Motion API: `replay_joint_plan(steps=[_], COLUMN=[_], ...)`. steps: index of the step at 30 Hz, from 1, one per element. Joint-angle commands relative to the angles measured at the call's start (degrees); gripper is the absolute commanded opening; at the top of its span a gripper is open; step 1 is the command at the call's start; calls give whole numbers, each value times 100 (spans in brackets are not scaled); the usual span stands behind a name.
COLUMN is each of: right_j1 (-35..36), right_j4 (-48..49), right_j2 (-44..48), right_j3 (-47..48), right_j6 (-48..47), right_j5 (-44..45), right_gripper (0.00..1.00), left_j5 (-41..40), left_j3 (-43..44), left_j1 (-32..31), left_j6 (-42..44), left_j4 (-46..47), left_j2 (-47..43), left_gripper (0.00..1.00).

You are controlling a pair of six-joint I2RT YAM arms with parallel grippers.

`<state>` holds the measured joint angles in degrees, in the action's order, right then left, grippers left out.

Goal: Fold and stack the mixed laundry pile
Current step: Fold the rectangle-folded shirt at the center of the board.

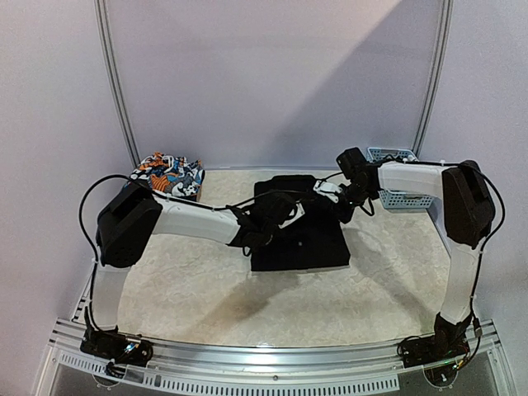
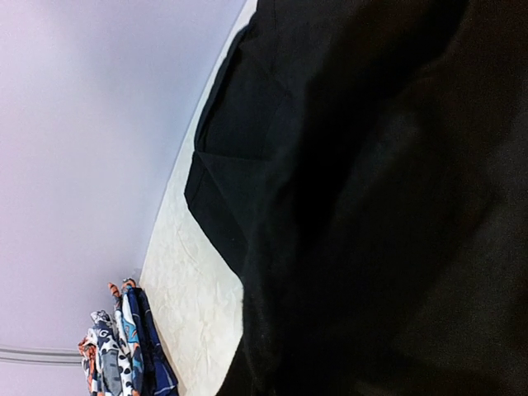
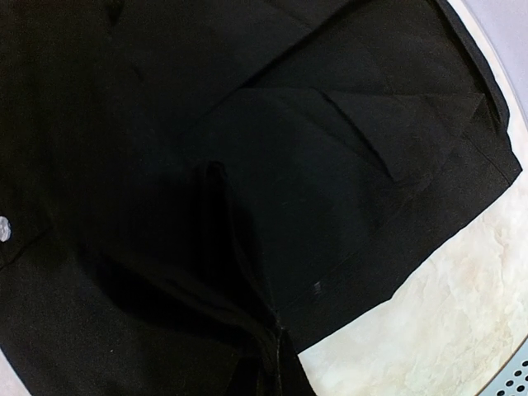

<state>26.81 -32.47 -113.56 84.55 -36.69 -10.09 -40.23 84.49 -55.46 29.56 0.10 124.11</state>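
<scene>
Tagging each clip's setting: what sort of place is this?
Likely a lab test booth, not a home: plain walls edged by metal rails, and a pale table with black trousers lying on it.

Light-blue lattice basket (image 1: 407, 199) standing at far right of cream marbled table (image 1: 206, 289), partly hidden. Perforated pale-blue corner (image 3: 516, 381) in right wrist view, possibly same basket. Curved metal rail (image 1: 272, 353) along near edge. Pale wall (image 1: 272, 74) behind.
</scene>
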Motion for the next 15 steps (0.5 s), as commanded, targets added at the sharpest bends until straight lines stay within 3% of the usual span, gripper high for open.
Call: replay_joint_plan(steps=[1, 15], right_j1=[-91, -136], right_j4=[188, 387], right_j2=[-312, -682], right_j3=[357, 589], right_j6=[139, 257], right_j5=[-24, 86], right_gripper=[0, 3], left_j5=[283, 374], left_j3=[353, 914], left_j1=[229, 378], left_j6=[105, 135], left_j4=[307, 161], left_j2=[307, 789], left_gripper=[0, 0])
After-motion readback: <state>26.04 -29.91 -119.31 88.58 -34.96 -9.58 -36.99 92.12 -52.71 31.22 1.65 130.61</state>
